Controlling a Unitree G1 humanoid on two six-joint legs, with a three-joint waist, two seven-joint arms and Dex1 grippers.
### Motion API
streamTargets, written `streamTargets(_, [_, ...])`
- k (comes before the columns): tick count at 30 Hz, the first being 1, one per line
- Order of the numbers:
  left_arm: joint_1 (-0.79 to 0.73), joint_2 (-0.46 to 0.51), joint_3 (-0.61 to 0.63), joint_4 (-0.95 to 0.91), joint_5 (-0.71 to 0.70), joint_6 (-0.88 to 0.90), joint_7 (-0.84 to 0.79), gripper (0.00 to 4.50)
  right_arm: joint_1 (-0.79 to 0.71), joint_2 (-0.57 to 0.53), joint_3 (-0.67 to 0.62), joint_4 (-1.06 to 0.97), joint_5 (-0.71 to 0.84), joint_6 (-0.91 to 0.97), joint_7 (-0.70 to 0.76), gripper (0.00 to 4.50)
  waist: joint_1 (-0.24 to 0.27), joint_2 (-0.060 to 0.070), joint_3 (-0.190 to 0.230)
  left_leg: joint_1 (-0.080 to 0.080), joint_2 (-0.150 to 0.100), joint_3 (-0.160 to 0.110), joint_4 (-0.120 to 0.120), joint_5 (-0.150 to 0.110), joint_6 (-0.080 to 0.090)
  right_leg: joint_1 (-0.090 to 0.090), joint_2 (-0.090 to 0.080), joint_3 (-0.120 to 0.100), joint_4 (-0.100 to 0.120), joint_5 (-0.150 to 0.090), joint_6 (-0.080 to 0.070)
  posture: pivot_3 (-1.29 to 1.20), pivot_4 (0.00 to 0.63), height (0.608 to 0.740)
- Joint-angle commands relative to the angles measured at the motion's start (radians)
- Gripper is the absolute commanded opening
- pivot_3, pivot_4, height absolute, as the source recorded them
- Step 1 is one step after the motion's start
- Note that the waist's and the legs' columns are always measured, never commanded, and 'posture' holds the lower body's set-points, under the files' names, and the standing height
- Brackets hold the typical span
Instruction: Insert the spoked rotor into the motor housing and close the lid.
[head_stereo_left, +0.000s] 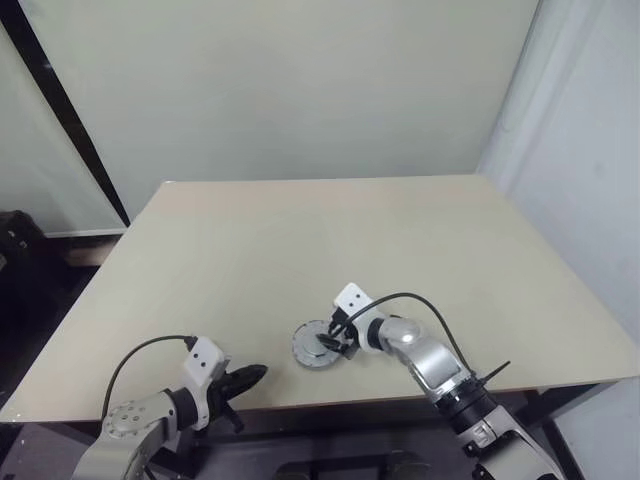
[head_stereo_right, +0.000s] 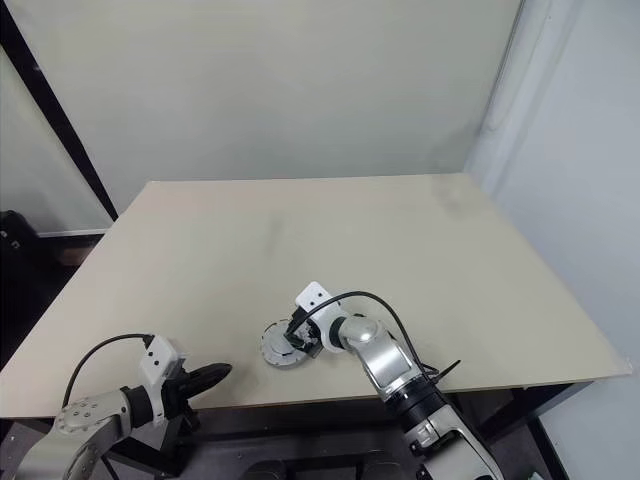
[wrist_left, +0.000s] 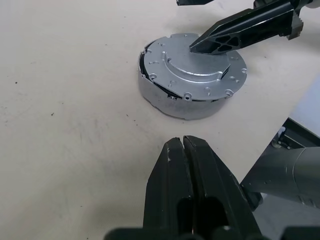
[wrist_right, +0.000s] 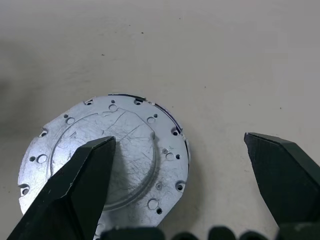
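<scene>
Lid (wrist_left: 192, 75): round, dull grey metal, small holes – near surface (head_stereo_left: 300, 240) front edge.
Left gripper (wrist_left: 184, 150): jaws clenched, empty.
Right gripper (wrist_right: 177, 150): jaws released – over lid.

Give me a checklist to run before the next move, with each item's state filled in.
1. Lid on the housing: ok, it covers the top.
2. Lid seated flush: not ok; the left wrist view shows a dark gap at its edge, so it looks slightly skewed.
3. Rotor inside: cannot tell, the lid hides it.
4. Right gripper open: ok, one finger is over the lid, the other over bare table.
5. Left gripper out of the way: ok, shut, short of the housing.
6. Whether the right finger touches the lid: cannot tell.
</scene>
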Motion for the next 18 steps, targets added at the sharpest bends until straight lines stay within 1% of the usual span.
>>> streamTargets(1, [-0.017,0.009,0.003,-0.041,-0.008,-0.005,-0.007,0.0,-0.048,-0.01,-0.055,-0.017,0.048,-0.016,0.058,4.49,0.0,0.0,0.0,0.0,0.0,0.0,0.0,0.0,0.0,0.0,0.0,0.0,0.0,0.0,0.0,0.0,0.0,0.74])
streamTargets(5, [-0.028,0.01,-0.002,-0.033,-0.004,-0.006,-0.013,0.0,-0.095,-0.058,-0.067,-0.006,0.095,-0.01,0.195,4.49,0.0,0.0,0.0,0.0,0.0,0.0,0.0,0.0,0.0,0.0,0.0,0.0,0.0,0.0,0.0,0.0,0.0,0.74])
streamTargets(8, [-0.036,0.011,-0.006,-0.031,-0.002,-0.005,-0.017,0.0,-0.131,-0.101,-0.038,0.034,0.103,-0.068,0.323,4.49,0.0,0.0,0.0,0.0,0.0,0.0,0.0,0.0,0.0,0.001,0.0,0.0,0.0,0.0,0.0,0.0,0.0,0.74])
streamTargets(10, [-0.04,0.013,-0.007,-0.029,-0.001,-0.005,-0.019,0.0,-0.145,-0.109,-0.039,0.062,0.12,-0.077,0.388,4.49,0.0,0.0,0.0,0.0,0.0,0.0,0.0,0.0,0.0,0.001,0.0,0.0,0.0,0.0,0.0,0.0,0.0,0.74])
streamTargets(13, [-0.045,0.015,-0.01,-0.029,-0.001,-0.004,-0.021,0.0,-0.175,-0.119,-0.027,0.143,0.117,-0.155,0.491,4.49,0.0,0.0,0.0,0.0,0.0,0.0,0.0,0.0,0.0,0.001,0.0,0.0,0.0,0.0,0.0,0.0,0.0,0.74])
streamTargets(15, [-0.045,0.014,-0.014,-0.032,0.001,-0.004,-0.021,0.0,-0.199,-0.119,-0.014,0.206,0.104,-0.204,0.539,4.49,0.0,0.0,0.0,0.0,0.0,0.0,0.0,0.0,0.0,0.001,0.001,0.0,0.001,0.0,0.0,0.0,0.0,0.74])
streamTargets(18, [-0.041,0.013,-0.02,-0.043,0.001,-0.003,-0.02,0.0,-0.243,-0.102,-0.006,0.313,0.085,-0.283,0.571,4.49,-0.001,0.0,0.0,0.0,0.0,0.0,0.001,0.0,0.0,0.001,0.001,0.0,0.001,0.0,0.0,0.0,0.0,0.74])
